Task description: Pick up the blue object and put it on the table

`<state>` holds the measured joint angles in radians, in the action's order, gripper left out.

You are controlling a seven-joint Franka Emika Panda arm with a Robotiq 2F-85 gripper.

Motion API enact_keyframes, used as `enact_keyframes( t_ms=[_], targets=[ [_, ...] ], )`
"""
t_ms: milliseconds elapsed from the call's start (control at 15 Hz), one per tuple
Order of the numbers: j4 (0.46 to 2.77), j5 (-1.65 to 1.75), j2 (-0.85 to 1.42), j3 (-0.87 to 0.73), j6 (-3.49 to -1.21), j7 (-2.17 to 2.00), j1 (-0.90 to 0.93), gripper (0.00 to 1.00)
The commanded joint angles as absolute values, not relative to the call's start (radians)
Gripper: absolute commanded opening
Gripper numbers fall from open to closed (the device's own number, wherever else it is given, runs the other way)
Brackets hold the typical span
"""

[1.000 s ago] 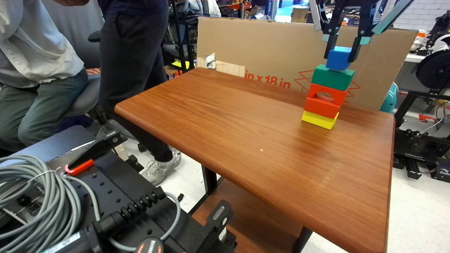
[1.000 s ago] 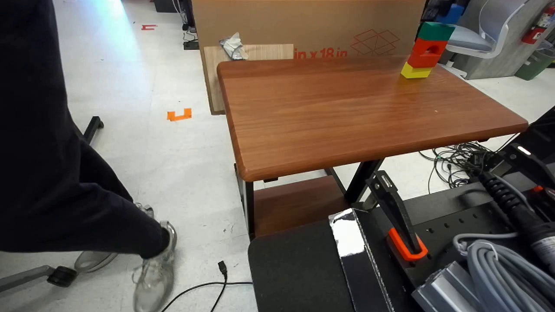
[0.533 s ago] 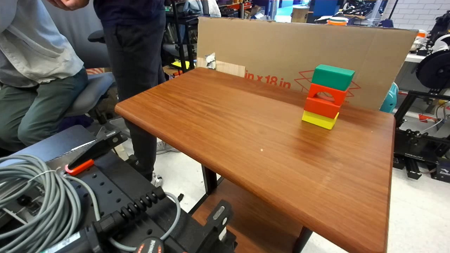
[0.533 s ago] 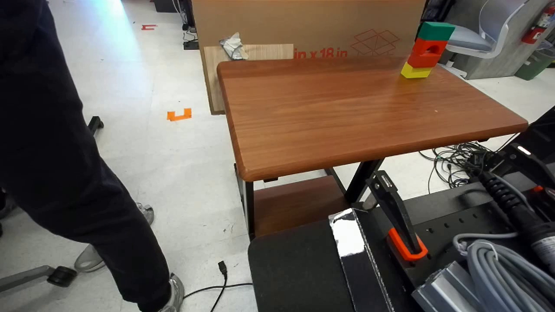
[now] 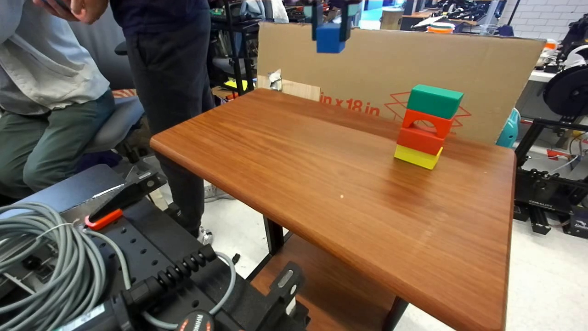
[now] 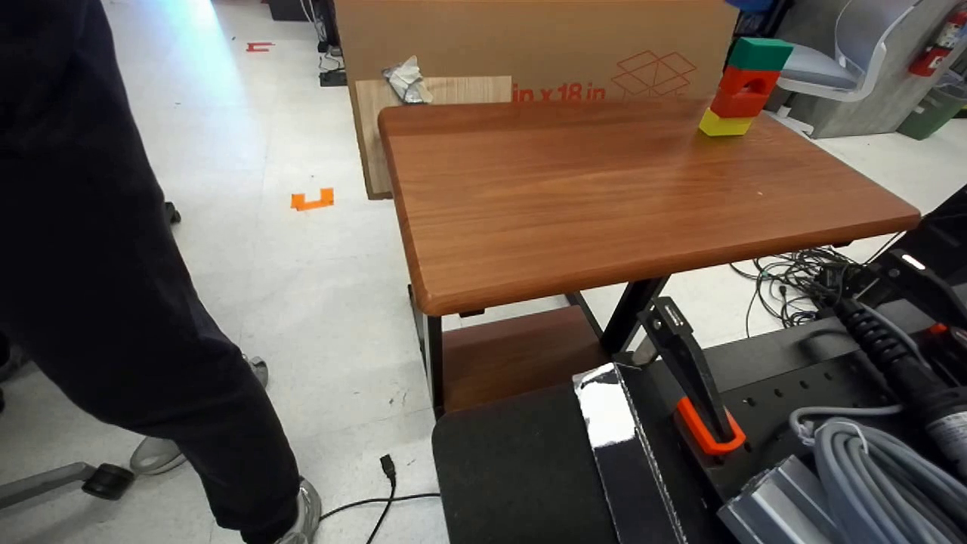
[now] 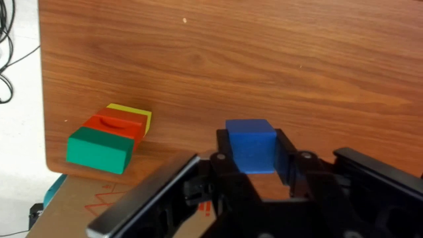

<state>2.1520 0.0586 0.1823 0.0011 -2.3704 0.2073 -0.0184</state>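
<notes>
In an exterior view, a coil of grey cable (image 5: pixel 82 253) lies at the near left; farther, a person in dark trousers (image 5: pixel 170 78) stands beside the table (image 5: pixel 294 151). In the middle, on the far side, the gripper (image 7: pixel 251 142) is in the air, higher than the table top. Its two fingers press the blue block (image 5: pixel 330 39) from both sides, and this block fills the space between them. On the right, at the table's far part, a yellow block (image 5: pixel 415 156) carries a red-orange part (image 5: pixel 419 139) with an arched hole, and the green block (image 5: pixel 435 102) sits on top.
</notes>
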Motion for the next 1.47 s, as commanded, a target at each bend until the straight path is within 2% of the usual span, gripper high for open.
enact_keyframes(
  t_ms=[0,400,1067,1133,1200,1267,1400],
  targets=[
    [2.273,0.097,0.177,0.017,-2.480,0.134,0.018,0.09],
    [2.352,0.225,0.279,-0.003,-2.589,-0.102,0.092,0.09],
    [2.313,0.286,0.424,-0.047,-2.603,-0.254,0.175,0.09],
    [2.318,0.290,0.419,-0.050,-2.605,-0.254,0.180,0.59],
    [2.326,0.290,0.403,-0.050,-2.610,-0.248,0.180,0.60],
    [2.332,0.289,0.391,-0.052,-2.610,-0.247,0.182,0.65],
    [2.351,0.260,0.348,-0.042,-2.613,-0.230,0.167,0.80]
  ],
)
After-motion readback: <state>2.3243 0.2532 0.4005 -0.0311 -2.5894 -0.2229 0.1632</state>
